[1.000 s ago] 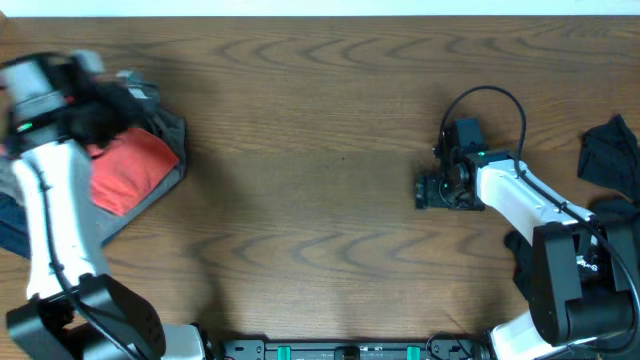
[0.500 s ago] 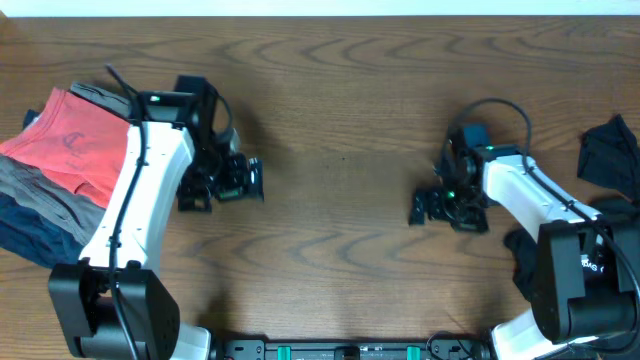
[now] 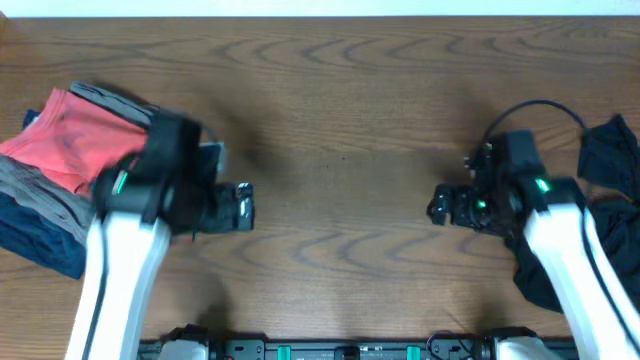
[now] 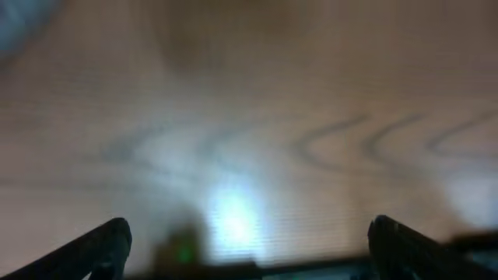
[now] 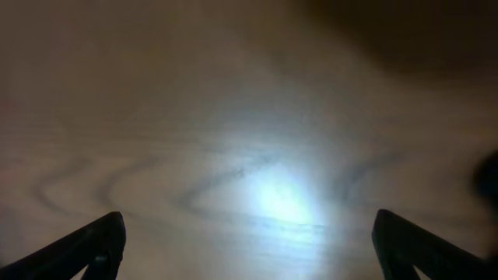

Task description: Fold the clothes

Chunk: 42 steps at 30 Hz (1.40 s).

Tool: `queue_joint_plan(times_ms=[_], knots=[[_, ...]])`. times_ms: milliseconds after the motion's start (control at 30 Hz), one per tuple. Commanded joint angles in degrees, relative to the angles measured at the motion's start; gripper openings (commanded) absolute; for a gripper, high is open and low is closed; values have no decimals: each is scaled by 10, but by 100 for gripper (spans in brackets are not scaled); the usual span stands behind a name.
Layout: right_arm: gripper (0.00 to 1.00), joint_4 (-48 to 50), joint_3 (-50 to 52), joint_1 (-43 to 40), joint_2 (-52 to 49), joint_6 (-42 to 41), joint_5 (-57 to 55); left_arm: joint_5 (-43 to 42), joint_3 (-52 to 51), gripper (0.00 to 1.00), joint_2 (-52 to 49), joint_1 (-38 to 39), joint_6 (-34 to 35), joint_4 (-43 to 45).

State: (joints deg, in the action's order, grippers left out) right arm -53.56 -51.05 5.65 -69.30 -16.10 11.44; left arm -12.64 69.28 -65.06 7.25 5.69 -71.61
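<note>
A folded coral-red T-shirt [image 3: 72, 145] lies on top of a pile of grey and dark-blue garments [image 3: 40, 215] at the table's left edge. A black garment [image 3: 610, 160] lies crumpled at the right edge, partly under my right arm. My left gripper [image 3: 238, 208] is open and empty over bare wood, right of the pile. My right gripper [image 3: 445, 207] is open and empty over bare wood, left of the black garment. Both wrist views show only blurred wood between spread fingertips [image 4: 105, 243] [image 5: 99, 241].
The wooden table [image 3: 340, 120] lies bare between the two grippers. More black cloth [image 3: 540, 275] lies under my right arm near the front right.
My left arm has pulled away from the pile towards the front, with the gripper now right of it. My right arm has drawn back to the right, towards the black garment.
</note>
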Motion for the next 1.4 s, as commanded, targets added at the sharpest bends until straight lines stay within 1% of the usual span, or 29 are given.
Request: queue_joint_plan(times_ms=[0, 67, 133, 267, 433, 533, 1033, 1367], knots=[[99, 35, 47, 28, 124, -28, -59, 28, -58, 98, 136, 2, -1, 33], [99, 66, 80, 47, 216, -55, -110, 31, -89, 98, 221, 2, 2, 61], [99, 80, 102, 58, 300, -63, -142, 31, -107, 98, 290, 2, 2, 73], [99, 77, 128, 60, 426, -61, -153, 31, -117, 98, 396, 2, 1, 103], [99, 39, 130, 60, 499, -62, -155, 31, -117, 98, 459, 2, 1, 108], [99, 18, 130, 60, 510, -62, -155, 31, -117, 98, 472, 2, 1, 106], [99, -105, 130, 60, 509, -62, -155, 31, -117, 98, 472, 2, 1, 106], [99, -115, 134, 60, 519, -62, -155, 31, -117, 98, 472, 2, 1, 106]])
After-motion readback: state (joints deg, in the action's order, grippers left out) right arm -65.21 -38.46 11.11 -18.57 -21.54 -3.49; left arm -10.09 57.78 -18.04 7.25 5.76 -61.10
